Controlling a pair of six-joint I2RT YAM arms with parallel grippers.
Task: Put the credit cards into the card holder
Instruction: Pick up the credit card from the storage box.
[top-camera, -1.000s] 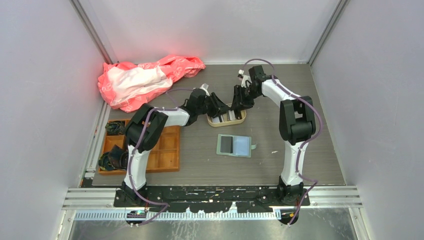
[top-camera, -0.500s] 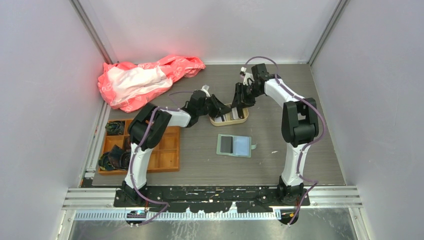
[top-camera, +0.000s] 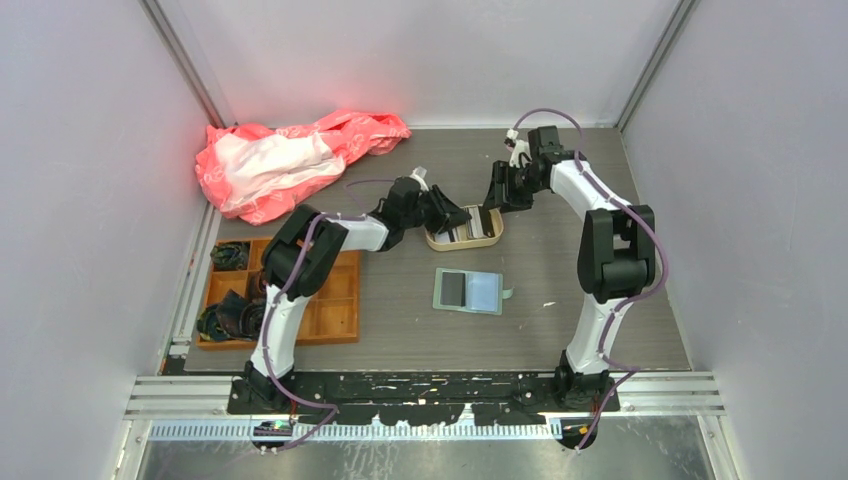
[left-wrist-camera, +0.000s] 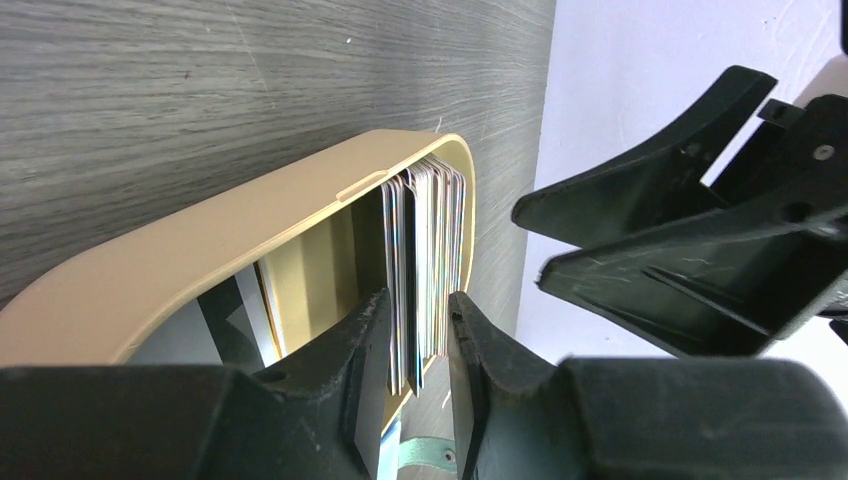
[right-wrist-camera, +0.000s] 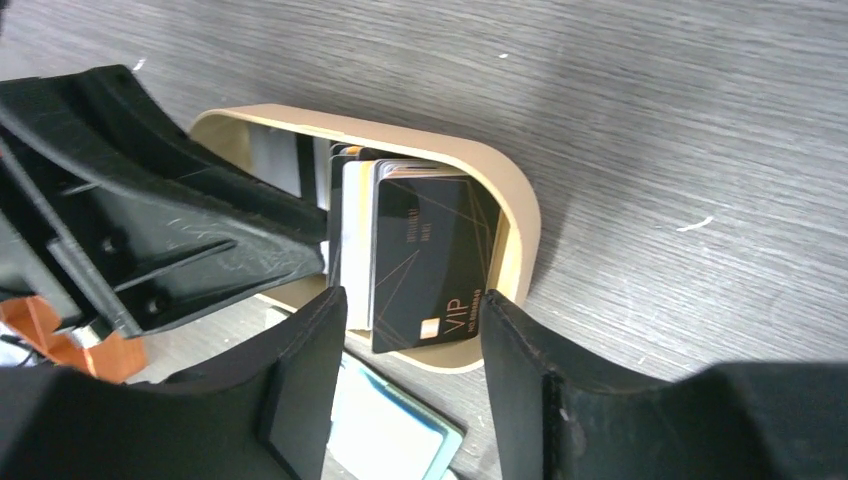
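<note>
The card holder (top-camera: 468, 291) lies open and flat near the middle of the tabletop (top-camera: 400, 330), where it lay a second ago. It is a sage-green rectangle with one dark pocket and one pale blue, glossy pocket. Toward the left edge sits an orange compartment tray (top-camera: 335, 300), hard and square-celled, with dark bundles in its left cells.

Just beyond the card holder, the beige tray (right-wrist-camera: 520, 220) has slid slightly toward the right edge since the earlier frame. It is smooth, matte plastic with rounded ends. The credit cards (right-wrist-camera: 430, 265) stand on edge inside it, packed as a stack at its right end. They are thin and rigid; the outermost is glossy black with fine gold lines, and pale ones sit behind it.

The left arm has stretched further along the tray. The left claw (left-wrist-camera: 420, 305) has its fingers close on either side of the stack's near end; I cannot tell whether they press the cards. The right arm has moved slightly toward the right edge. The right claw (right-wrist-camera: 412, 303) is spread wide at the tray's right end, gripping nothing.

In the far left corner lies a crumpled pink and white cloth (top-camera: 290, 160), soft and folded.
</note>
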